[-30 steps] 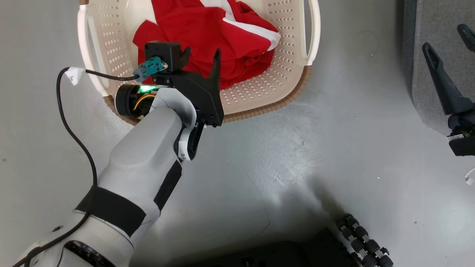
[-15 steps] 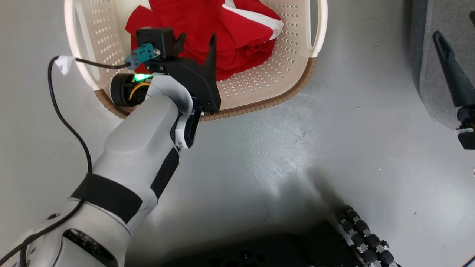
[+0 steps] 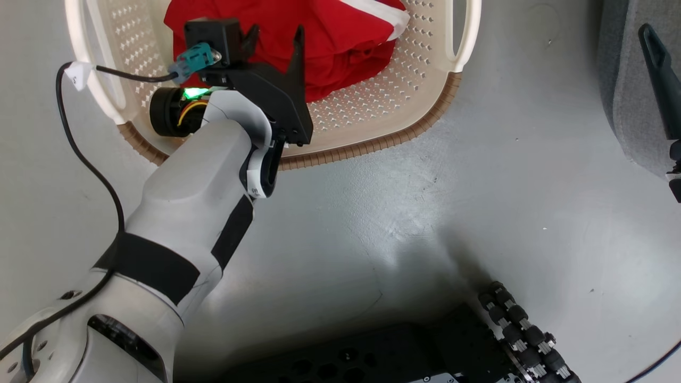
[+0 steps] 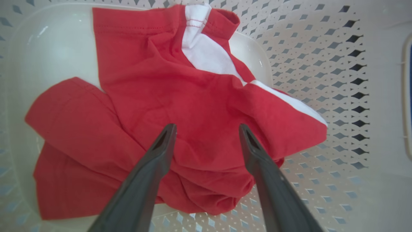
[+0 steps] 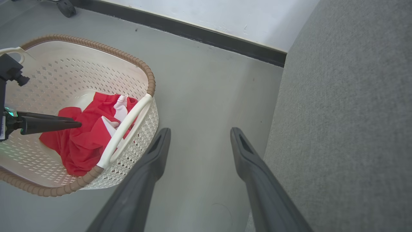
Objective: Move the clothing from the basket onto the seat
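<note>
Reaching further in than a second ago, the left hand (image 4: 207,129) is hovering with fingers spread, grasping nothing, close over the red clothing (image 4: 193,96) crumpled in the basket (image 3: 372,154). The right hand (image 5: 199,132) is waiting open beside the seat (image 5: 347,112). Grasping probably comes next.

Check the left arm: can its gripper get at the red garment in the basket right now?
Probably yes. The left gripper hangs open just above the garment, over the open-topped basket, with nothing between it and the cloth.
</note>
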Available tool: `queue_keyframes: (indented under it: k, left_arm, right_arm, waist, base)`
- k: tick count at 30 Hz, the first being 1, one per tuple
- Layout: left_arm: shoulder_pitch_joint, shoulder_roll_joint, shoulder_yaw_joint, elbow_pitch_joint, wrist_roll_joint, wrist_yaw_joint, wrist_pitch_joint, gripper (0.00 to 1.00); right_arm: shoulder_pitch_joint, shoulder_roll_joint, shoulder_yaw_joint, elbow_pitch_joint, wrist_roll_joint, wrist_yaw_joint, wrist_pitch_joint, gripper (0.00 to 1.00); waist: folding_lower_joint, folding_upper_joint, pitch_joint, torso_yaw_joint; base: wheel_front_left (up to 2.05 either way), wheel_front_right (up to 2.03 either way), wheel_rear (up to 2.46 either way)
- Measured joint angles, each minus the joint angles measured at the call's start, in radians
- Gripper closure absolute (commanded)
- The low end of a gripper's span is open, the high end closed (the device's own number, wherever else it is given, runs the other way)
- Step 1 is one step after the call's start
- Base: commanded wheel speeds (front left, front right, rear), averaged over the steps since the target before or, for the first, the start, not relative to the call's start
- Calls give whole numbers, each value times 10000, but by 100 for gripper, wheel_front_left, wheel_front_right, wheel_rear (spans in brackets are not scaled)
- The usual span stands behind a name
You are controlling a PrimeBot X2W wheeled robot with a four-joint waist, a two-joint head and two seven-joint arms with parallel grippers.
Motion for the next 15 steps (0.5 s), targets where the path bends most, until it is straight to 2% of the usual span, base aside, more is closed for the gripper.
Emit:
queue_keyframes:
  k: [15]
  left_arm:
    - [-561, 31, -811, 234, -545, 2, -144, 0]
  right_arm:
    - [-258, 75, 192, 12, -58, 0, -61, 0]
  waist:
    - [2, 3, 172, -230]
  base:
    - [0, 0, 0]
